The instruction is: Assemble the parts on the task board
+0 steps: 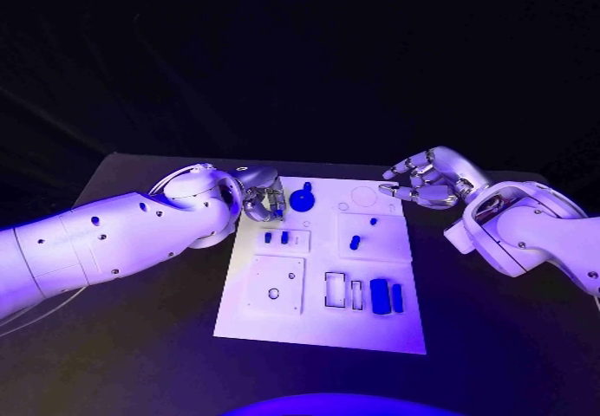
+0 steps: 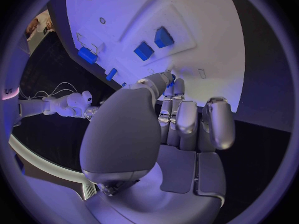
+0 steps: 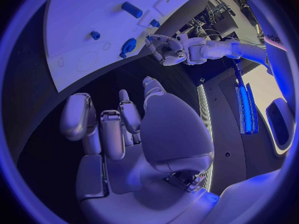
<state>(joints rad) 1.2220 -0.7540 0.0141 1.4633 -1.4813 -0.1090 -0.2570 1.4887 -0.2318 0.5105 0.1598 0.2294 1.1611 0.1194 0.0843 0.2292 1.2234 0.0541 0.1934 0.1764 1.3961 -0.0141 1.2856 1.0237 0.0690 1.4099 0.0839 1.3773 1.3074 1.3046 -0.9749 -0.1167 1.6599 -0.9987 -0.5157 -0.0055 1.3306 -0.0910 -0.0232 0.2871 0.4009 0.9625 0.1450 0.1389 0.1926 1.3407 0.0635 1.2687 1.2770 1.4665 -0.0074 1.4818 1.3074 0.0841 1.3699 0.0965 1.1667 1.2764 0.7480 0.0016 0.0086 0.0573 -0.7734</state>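
- Left hand (image 1: 262, 198): at the far left corner of the task board (image 1: 282, 321), fingers curled inward, fingertips just beside the round-headed blue part (image 1: 303, 199). It most likely grips a small blue piece.
- Left wrist view: the fingers (image 2: 187, 122) lie close together and point toward the board (image 2: 206, 59).
- Right hand (image 1: 425, 182): off the board's far right corner, over the black table (image 1: 500, 347), fingers bent but apart, nothing in them.
- Task board: white plate, mid-table, with raised square panels and rectangular slots.
- Parts: two small blue pieces (image 1: 275, 236) on the left panel, two (image 1: 355, 242) on the middle panel, two blue blocks (image 1: 387, 296) near the right edge.
- No readable writing.
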